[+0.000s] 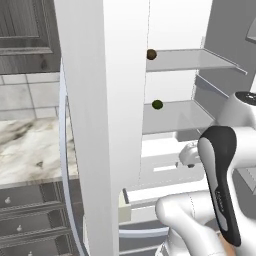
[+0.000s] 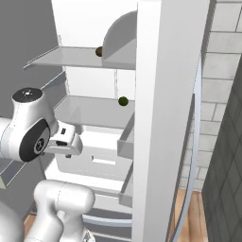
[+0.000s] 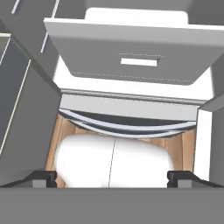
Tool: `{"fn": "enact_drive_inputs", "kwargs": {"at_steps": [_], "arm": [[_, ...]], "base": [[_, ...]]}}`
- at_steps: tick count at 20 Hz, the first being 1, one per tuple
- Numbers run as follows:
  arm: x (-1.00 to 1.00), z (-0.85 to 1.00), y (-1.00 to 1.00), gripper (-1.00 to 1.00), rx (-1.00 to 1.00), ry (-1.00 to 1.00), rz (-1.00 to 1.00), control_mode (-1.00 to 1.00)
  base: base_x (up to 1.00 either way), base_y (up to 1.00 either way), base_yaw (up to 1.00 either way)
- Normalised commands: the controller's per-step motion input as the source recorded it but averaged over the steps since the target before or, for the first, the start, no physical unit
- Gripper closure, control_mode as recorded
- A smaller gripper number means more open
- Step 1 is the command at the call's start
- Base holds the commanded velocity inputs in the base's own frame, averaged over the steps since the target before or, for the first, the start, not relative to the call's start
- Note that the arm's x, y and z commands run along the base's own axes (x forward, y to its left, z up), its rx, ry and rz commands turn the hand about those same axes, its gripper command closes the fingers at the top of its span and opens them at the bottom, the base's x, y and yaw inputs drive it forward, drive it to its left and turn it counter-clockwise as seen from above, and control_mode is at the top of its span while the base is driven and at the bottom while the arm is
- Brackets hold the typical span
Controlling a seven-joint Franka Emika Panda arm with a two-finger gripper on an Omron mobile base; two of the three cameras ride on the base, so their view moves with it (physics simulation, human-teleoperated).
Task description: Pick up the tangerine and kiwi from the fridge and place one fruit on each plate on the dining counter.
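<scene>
The fridge stands open, with its thick white door swung out in front. The tangerine sits toward the back of an upper shelf. The kiwi rests one shelf lower. My gripper hangs below both shelves in front of the fridge, pointing down, jaws wide open and empty. My hand is well below and apart from the kiwi. The plates are out of view.
In the hand view a pale fridge drawer with a slot handle lies ahead, wooden floor beneath. A marble-topped counter over dark drawers stands left of the door; I cannot tell whether it is the dining counter. Door bins project on the right.
</scene>
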Motion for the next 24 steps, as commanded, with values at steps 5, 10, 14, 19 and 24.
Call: {"fn": "enact_drive_inputs", "kwargs": {"at_steps": [5,10,14,19,24], "arm": [[0.0,0.0,0.0,-1.0,0.0,0.0,0.0,1.0],[0.0,0.0,0.0,-1.0,0.0,0.0,0.0,1.0],[0.0,0.0,0.0,-1.0,0.0,0.0,0.0,1.0],[-0.14,0.14,0.13,-1.0,-0.02,-0.2,0.07,-1.0],[-0.03,0.56,0.12,-1.0,-0.1,-0.26,0.1,-1.0]], "base": [[0.0,0.0,0.0],[0.0,0.0,0.0],[0.0,0.0,0.0],[0.0,0.0,0.0],[0.0,0.0,0.0]]}}
